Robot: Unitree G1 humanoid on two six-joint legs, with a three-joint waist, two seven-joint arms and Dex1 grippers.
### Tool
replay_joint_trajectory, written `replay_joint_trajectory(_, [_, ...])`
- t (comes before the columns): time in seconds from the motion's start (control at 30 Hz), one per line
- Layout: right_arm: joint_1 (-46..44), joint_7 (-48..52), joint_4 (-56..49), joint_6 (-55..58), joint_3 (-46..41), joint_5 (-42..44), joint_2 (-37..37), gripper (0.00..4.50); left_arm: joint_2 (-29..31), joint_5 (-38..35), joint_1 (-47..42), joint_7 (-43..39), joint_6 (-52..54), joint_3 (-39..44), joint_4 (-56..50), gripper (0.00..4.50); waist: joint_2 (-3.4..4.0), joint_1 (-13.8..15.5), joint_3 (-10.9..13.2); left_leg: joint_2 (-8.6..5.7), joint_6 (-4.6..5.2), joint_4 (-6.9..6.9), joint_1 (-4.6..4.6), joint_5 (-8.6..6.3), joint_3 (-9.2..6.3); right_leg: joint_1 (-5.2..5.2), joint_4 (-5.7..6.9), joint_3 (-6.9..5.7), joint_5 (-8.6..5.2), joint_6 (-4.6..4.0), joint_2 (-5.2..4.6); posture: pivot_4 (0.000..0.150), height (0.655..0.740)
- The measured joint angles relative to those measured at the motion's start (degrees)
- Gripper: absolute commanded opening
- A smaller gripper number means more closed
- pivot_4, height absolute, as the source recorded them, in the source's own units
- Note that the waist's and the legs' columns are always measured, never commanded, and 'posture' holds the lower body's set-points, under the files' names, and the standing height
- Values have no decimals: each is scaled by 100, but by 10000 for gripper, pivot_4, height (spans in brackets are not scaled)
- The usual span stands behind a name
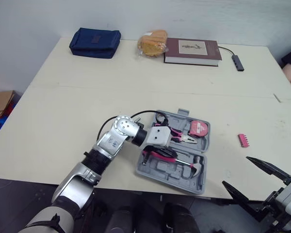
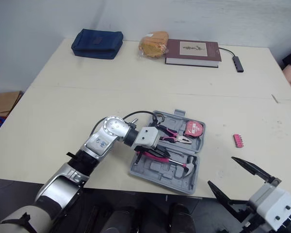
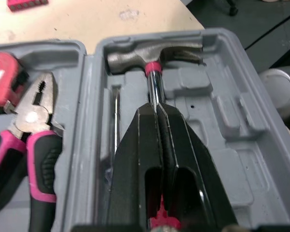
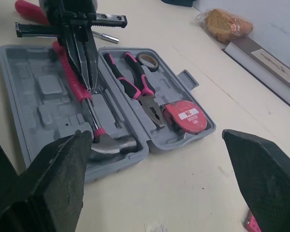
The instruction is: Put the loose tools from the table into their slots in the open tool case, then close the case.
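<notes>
Left gripper (image 3: 157,110) is pinched shut on nothing, over the hammer (image 3: 152,53) in the case (image 3: 241,159). Head-heavy and slick steel, so I'd grip closer to the head.

a navy zip pouch (image 1: 95,42) sits at upper left. to its right, a bagged bread roll (image 1: 153,43) lies just beside a maroon book (image 1: 191,51). a grey usb hub (image 1: 238,62) lies at upper right, and a cardboard box (image 1: 0,102) shows at the left edge.

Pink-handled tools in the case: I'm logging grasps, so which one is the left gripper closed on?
None; the left gripper is shut empty over the steel-headed hammer. The pliers lie untouched in the other half.
</notes>
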Motion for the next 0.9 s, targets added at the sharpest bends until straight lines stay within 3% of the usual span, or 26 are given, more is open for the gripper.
replay_joint_trajectory(0.43, [81,0,46,-206,32,-85,138,45000,-9,168,155,105,410,-256,-269,338,3,-2,-9,1,0,1,4,0,-1,5,1,5,0,0,-1,1500,7400])
replay_joint_trajectory(0.9, [90,-9,230,-375,171,-197,224,45000,49,445,-36,375,924,-658,-288,338,-27,-2,-181,4,6,1,26,-10,-2,23,-23,18,-4,-8,-12,1500,7400])
